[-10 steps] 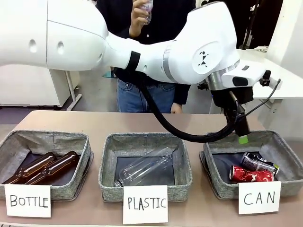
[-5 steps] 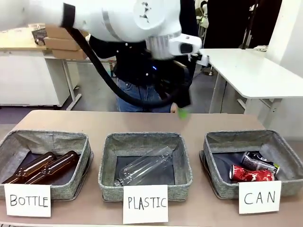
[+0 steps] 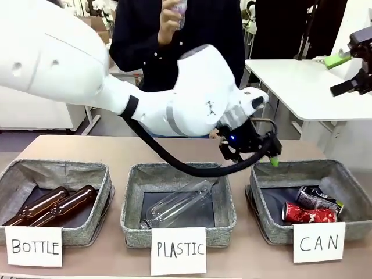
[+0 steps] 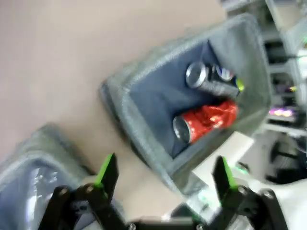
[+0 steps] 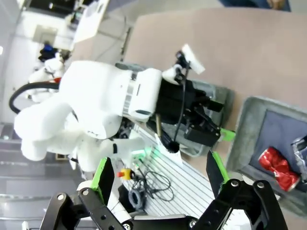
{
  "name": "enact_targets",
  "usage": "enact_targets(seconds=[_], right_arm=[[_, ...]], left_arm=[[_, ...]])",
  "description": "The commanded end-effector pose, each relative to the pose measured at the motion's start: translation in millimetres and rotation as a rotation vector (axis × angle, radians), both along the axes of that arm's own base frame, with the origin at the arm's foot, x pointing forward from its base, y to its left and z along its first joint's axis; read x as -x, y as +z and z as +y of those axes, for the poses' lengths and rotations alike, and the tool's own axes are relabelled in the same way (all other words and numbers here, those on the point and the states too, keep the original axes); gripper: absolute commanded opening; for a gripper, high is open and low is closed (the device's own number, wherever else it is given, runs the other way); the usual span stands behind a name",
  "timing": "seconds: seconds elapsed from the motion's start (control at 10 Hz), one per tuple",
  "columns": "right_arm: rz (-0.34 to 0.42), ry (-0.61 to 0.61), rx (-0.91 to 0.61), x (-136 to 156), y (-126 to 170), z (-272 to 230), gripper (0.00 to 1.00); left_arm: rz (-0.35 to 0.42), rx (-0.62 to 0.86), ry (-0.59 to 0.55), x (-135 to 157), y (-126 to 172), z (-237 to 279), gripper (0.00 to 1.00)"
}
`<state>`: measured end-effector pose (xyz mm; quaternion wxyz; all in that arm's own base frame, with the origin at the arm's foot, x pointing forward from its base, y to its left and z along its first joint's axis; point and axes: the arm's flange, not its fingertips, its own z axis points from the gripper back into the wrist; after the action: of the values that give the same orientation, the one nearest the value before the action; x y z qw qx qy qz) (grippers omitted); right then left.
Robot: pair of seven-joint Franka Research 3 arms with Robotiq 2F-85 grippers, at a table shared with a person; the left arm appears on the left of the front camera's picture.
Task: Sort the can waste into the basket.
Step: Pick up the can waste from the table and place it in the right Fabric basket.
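Both your cans, the black can [image 3: 317,199] and red can [image 3: 308,214], lie in the CAN basket [image 3: 351,189] at the surface's right end, so your left hand [image 3: 256,152] and right hand [image 3: 351,72] hang wide open, empty.

Cans [image 3: 308,207] in rightmost basket [image 3: 349,180]

The tan table [image 3: 116,151] carries three grey baskets [image 3: 178,203]; white cards [image 3: 178,251] stand before them.
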<state>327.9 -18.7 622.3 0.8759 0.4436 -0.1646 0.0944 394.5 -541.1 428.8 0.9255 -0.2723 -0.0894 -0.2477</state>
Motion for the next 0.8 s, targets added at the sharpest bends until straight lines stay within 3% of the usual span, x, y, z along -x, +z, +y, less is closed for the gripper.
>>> enact_targets(seconds=[0.0,0.7], right_arm=[[-0.054,-0.011,0.032,8.5,3.6,-20.3,1.0],[-0.054,-0.011,0.032,8.5,3.6,-20.3,1.0]], left_arm=[[0.019,-0.086,-0.13,-3.7,23.9,22.1,1.0],[0.027,-0.086,-0.119,-5.9,23.4,18.7,1.0]])
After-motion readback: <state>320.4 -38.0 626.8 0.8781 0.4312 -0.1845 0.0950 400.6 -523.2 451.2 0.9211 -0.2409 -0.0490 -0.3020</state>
